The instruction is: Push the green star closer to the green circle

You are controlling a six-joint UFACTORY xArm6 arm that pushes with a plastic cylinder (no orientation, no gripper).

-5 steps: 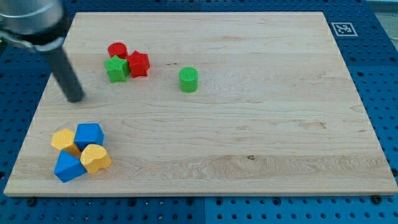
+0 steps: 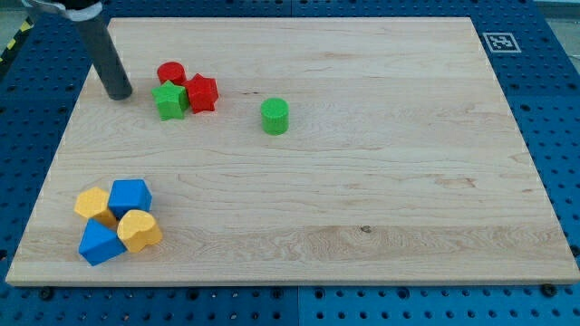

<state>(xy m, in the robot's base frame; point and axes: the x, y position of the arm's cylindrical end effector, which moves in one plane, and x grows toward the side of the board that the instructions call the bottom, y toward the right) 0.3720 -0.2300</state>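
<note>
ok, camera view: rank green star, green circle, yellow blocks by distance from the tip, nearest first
My tip sits at the board's upper left.
1. green star, just to the view's right of my tip, in the red cluster.
2. green circle, farther to the view's right, standing alone.
3. yellow blocks, toward the view's bottom left, beside the blue blocks.

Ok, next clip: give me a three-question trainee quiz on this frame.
1. True or false: my tip touches the green star.
2. Which block sits directly against the green star on the view's right? A) red star B) green circle C) yellow block
3. Fill in: the blue and yellow blocks cluster at the view's bottom ____.

Key: 1 false, the tip stands apart, to the star's left in the view. 2 A. 3 left.
</note>
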